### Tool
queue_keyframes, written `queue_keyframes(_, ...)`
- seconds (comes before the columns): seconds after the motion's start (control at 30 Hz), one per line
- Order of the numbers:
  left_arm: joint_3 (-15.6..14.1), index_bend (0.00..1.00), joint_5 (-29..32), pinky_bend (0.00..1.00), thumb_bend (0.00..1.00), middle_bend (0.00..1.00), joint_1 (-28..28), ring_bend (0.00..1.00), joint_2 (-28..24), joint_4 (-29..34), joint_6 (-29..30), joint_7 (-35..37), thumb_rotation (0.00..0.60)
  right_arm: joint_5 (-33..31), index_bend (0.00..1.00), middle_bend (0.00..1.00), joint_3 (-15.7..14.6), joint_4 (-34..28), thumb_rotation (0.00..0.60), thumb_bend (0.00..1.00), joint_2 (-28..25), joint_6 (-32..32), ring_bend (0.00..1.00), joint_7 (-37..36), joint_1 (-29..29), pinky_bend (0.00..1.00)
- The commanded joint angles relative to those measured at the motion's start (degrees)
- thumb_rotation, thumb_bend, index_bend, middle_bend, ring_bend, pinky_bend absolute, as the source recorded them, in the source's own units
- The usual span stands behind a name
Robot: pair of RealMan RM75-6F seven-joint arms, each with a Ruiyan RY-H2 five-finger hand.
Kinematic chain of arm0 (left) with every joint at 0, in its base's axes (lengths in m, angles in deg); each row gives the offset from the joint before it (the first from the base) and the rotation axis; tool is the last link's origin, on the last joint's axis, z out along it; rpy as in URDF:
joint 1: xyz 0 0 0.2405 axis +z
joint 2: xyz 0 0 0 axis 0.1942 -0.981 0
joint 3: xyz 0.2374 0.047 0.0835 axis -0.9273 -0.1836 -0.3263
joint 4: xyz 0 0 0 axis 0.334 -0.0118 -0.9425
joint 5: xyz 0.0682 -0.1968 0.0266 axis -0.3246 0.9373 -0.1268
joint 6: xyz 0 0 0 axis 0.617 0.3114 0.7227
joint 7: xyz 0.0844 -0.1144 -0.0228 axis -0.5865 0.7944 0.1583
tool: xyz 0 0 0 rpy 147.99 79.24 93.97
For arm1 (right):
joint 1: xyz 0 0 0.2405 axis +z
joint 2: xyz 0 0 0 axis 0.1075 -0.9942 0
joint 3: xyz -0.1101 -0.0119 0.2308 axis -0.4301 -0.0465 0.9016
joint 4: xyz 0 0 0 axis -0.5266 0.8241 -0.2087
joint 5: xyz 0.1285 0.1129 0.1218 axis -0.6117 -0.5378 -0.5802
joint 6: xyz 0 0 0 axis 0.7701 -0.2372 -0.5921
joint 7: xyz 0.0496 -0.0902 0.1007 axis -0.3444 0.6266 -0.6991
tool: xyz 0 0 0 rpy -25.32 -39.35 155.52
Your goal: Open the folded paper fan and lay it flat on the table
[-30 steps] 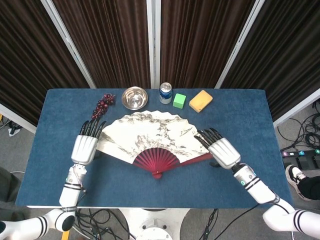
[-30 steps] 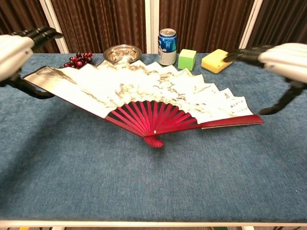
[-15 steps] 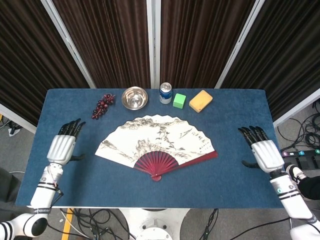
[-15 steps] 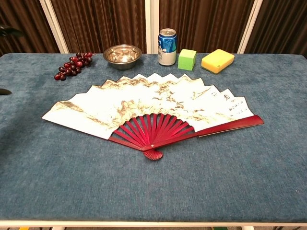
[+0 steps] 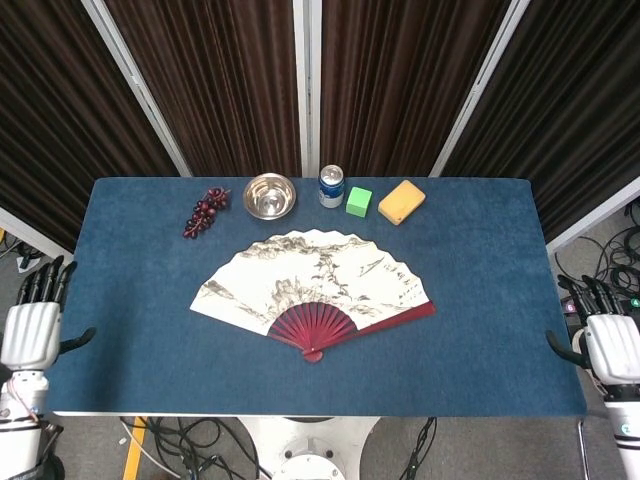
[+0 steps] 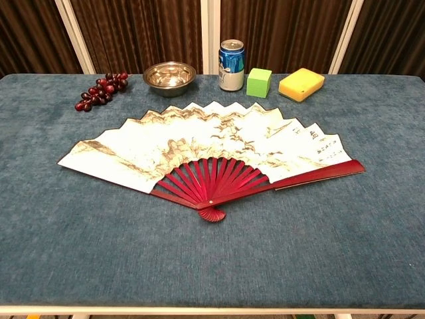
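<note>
The paper fan lies spread wide and flat on the blue table. Its leaf is cream with ink painting, and its red ribs meet at a pivot near the front. My left hand hangs off the table's left edge, fingers apart, holding nothing. Off the right edge, my right hand is likewise spread and empty. Both hands are far from the fan and appear only in the head view.
Along the back of the table stand a bunch of dark grapes, a steel bowl, a blue can, a green cube and a yellow sponge.
Both hands let go of the fan and drew outward, from beside it to beyond the table's side edges. The fan settled flat and has not moved since.
</note>
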Motion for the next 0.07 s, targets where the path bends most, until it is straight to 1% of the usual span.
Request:
queue_keyframes(0.03,-1.4,0.12,-1.1,0.11,0.00,0.11,2.3,0.04,-0.7,1.6,1.8,-0.7,0.600,0.6,0.10,0.19,-0.3,-1.0,0.600,0.21,0.3,-0.5,0.05,0.4,-1.2,0.07)
queue_keyframes(0.07,-1.5,0.12,-1.1,0.11,0.00,0.11,2.7,0.04,-0.6,2.0,1.9,-0.6,0.600,0.7,0.10,0.19,-0.4,-1.5,0.600,0.21,0.3,-0.2,0.05,0.9,-1.4,0.07)
